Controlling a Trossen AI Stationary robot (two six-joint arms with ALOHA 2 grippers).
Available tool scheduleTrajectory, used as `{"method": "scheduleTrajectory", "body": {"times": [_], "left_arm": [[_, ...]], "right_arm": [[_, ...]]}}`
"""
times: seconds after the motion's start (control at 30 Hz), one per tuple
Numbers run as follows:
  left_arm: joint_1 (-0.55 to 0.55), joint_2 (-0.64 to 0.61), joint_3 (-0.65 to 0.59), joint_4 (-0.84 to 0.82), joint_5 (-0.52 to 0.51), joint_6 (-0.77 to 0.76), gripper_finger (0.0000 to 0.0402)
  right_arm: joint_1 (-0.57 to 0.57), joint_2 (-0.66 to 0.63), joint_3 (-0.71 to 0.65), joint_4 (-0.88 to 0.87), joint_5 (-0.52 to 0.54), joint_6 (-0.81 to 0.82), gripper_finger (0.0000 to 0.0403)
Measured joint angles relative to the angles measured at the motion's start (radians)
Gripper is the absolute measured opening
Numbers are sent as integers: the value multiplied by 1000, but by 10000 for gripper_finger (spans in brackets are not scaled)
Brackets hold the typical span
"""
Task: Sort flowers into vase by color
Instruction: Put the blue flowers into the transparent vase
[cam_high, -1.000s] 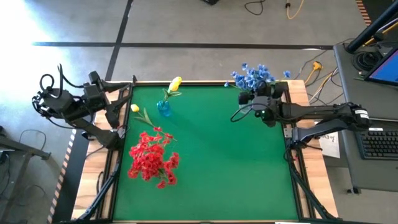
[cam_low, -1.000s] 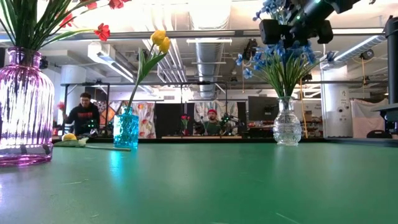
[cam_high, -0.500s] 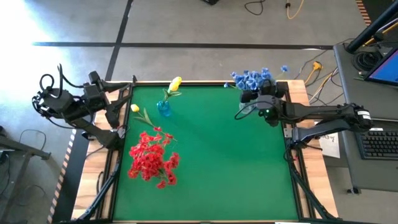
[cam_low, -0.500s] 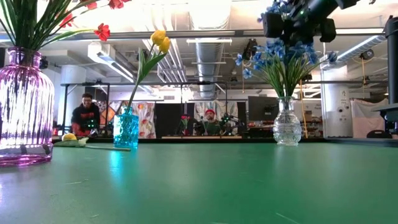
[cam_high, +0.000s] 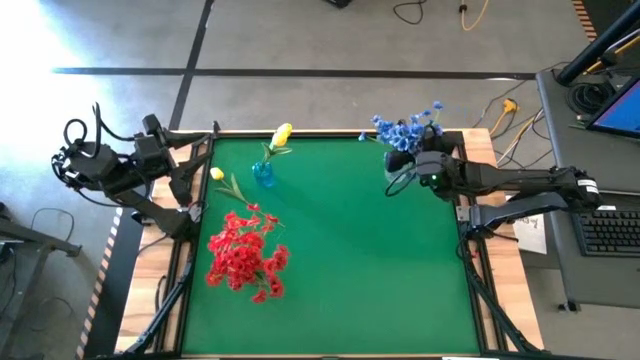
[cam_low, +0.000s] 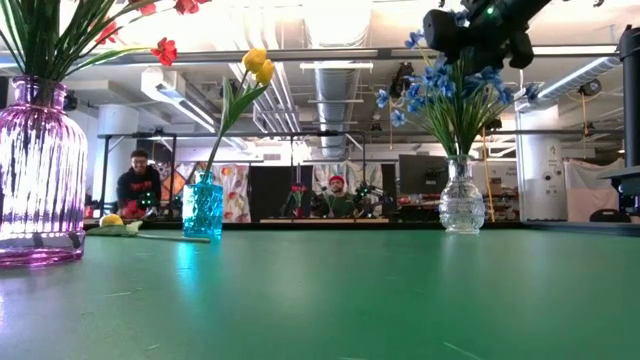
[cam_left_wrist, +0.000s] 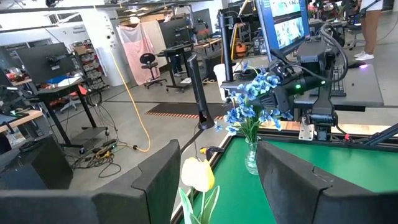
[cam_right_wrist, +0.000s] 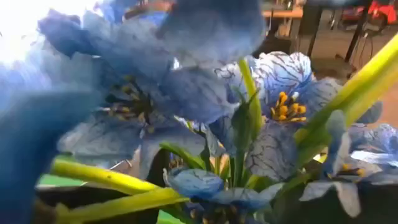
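Blue flowers (cam_high: 405, 128) stand with their stems in a clear glass vase (cam_low: 461, 200) at the far right. My right gripper (cam_high: 398, 160) is open among their upper stems and blossoms (cam_right_wrist: 249, 124). Red flowers (cam_high: 243, 255) fill a purple vase (cam_low: 38, 170) at the left. One yellow flower (cam_high: 282, 134) stands in a small blue vase (cam_low: 203, 207). Another yellow flower (cam_high: 225, 181) lies on the mat beside it. My left gripper (cam_left_wrist: 214, 186) waits open at the table's left edge, holding nothing. My right gripper has blue-flower stems (cam_right_wrist: 239, 93) between its open fingers, high above the vase. Blossoms crowd its wrist view, so I cannot tell whether the fingers touch them.
The green mat (cam_high: 370, 270) has free room in its middle and toward the near and right sides. People sit at desks in the room beyond the far edge (cam_low: 133, 185).
My right gripper has turned and tipped up a little at the blue flowers. One blue stem that leaned toward the right edge has swung back toward the bunch. The vases have stayed put.
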Motion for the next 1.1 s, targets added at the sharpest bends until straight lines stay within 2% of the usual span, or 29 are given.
{"method": "scheduleTrajectory", "body": {"times": [0.23,0.37,0.73,0.93,1.1], "left_arm": [[0,0,0,0,0,-14,194],[0,0,0,0,0,-18,194],[0,0,0,0,-1,-22,194],[0,0,0,0,-1,-23,194],[0,0,0,0,-1,-23,194]], "right_arm": [[0,4,149,-409,-101,237,267],[0,11,216,-572,-183,328,288],[0,15,375,-777,-392,364,315],[0,15,477,-915,-405,422,308],[0,15,540,-928,-438,402,299]]}}
